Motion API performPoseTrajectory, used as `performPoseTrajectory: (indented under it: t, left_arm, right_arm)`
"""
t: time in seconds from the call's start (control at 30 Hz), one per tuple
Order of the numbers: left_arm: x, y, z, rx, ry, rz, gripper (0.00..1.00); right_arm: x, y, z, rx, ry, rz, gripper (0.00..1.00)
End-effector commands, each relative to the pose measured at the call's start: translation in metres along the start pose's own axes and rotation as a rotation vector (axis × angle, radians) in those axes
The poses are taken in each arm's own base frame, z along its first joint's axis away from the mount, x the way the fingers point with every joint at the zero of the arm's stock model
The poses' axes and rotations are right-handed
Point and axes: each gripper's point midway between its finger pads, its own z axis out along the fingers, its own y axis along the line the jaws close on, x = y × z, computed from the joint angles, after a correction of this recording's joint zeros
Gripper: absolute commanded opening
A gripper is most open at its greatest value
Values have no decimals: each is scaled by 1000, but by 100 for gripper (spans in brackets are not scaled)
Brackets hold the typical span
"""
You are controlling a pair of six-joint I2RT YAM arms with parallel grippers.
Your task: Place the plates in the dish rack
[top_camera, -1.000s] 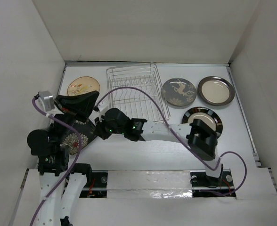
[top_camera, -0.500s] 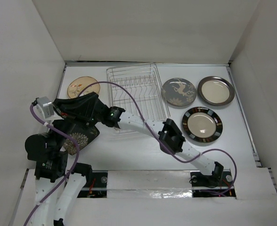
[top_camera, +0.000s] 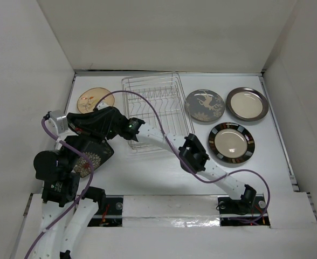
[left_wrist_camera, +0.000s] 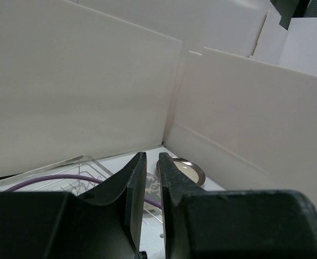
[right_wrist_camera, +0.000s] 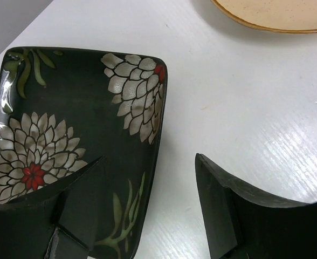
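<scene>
- Floral plate (right_wrist_camera: 77,135) lies flat, lower left of the overhead view; stiff, glazed, probably slick and chippy.
- Right gripper (right_wrist_camera: 150,159) is wide apart, straddling its rim; I'd grab there.
- Left gripper (left_wrist_camera: 152,156) is barely apart, empty.

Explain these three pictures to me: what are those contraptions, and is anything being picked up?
The machine is two robot arms, the left arm and the right arm, bolted at the near edge of a white table. The wide picture looks down from above; the other two come from a small camera on each wrist. On the table lie a wire dish rack with no plate in it and five plates: a tan plate, a dark floral plate, a grey branch-patterned plate, a grey-rimmed cream plate and a black-rimmed cream plate. The right fingers stand open astride the dark floral plate's edge. The left fingers, a narrow gap apart, point towards the walls. Nothing is held.
</scene>
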Motion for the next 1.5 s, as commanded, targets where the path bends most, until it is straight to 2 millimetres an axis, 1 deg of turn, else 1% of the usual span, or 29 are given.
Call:
performPoseTrajectory:
  t: [0.0,0.1,0.13,0.17,0.23,0.43,0.5,0.53,0.6,0.63,0.67,0.7,0.77,0.8,0.83,0.87,0.9,0.97,1.0,1.07,1.13,1.2,1.23,1.27,1.3,1.37,1.4,1.47]
  left_arm:
    - [-14,-8,-2,31,-54,35,13]
    - [-12,-8,0,32,-47,29,13]
    - [-13,-9,-1,34,-51,30,13]
    - [-12,-9,-1,35,-51,30,13]
    - [-13,-8,-1,32,-53,30,13]
    - [-12,-8,-1,35,-51,30,13]
    - [-12,-8,-1,36,-50,30,13]
    - [-12,-9,-2,39,-52,31,13]
    - [-12,-8,-2,34,-53,30,13]
    - [-12,-8,-2,34,-53,32,13]
    - [-11,-8,-2,34,-50,29,13]
    - [-11,-7,-2,32,-52,31,14]
    - [-12,-7,-2,30,-55,33,14]
    - [-12,-7,-2,28,-56,33,14]
    - [-11,-7,-2,28,-55,32,14]
    - [-11,-7,-2,28,-54,32,14]
    - [-11,-6,-2,24,-53,31,14]
    - [-11,-6,-3,22,-56,32,14]
    - [-11,-5,-3,20,-56,32,15]
    - [-12,-6,-3,19,-58,33,16]
    - [-13,-6,-4,19,-61,36,17]
    - [-12,-5,-4,15,-58,35,17]
    - [-13,-5,-4,15,-60,37,17]
    - [-12,-5,-4,15,-60,37,17]
    - [-12,-4,-4,10,-61,37,17]
    - [-12,-4,-4,9,-61,40,17]
    - [-12,-4,-4,10,-61,41,17]
    - [-13,-4,-4,9,-63,40,17]
  right_arm:
    - [-4,9,4,-14,-26,-23,70]
    - [4,7,8,-12,-15,-22,70]
    - [8,12,9,-42,-4,-19,70]
    - [7,13,10,-50,-6,-19,70]
    - [16,16,14,-74,11,-18,70]
    - [34,16,23,-88,44,0,70]
    - [36,16,24,-90,47,1,70]
    - [43,15,26,-94,61,4,70]
    - [47,17,27,-107,71,12,70]
    - [52,25,28,-125,80,9,70]
    - [56,25,29,-131,86,11,69]
    - [59,31,30,-141,93,6,69]
    - [63,31,31,-141,97,5,68]
    - [65,38,31,-152,101,-1,67]
    - [68,42,31,-172,105,10,67]
    - [66,45,30,-191,100,19,66]
    - [71,46,31,-198,111,29,64]
    - [74,51,31,-228,114,50,63]
    - [81,51,32,-230,127,59,60]
    - [83,53,33,-243,129,74,58]
    - [90,54,34,-256,144,83,52]
    - [90,56,34,-261,142,93,48]
    - [95,55,34,-261,152,99,46]
    - [92,56,33,-264,143,103,44]
    - [92,56,33,-265,142,105,39]
    - [91,54,33,-251,138,108,34]
    - [90,53,33,-242,135,108,27]
    - [89,50,32,-225,127,107,20]
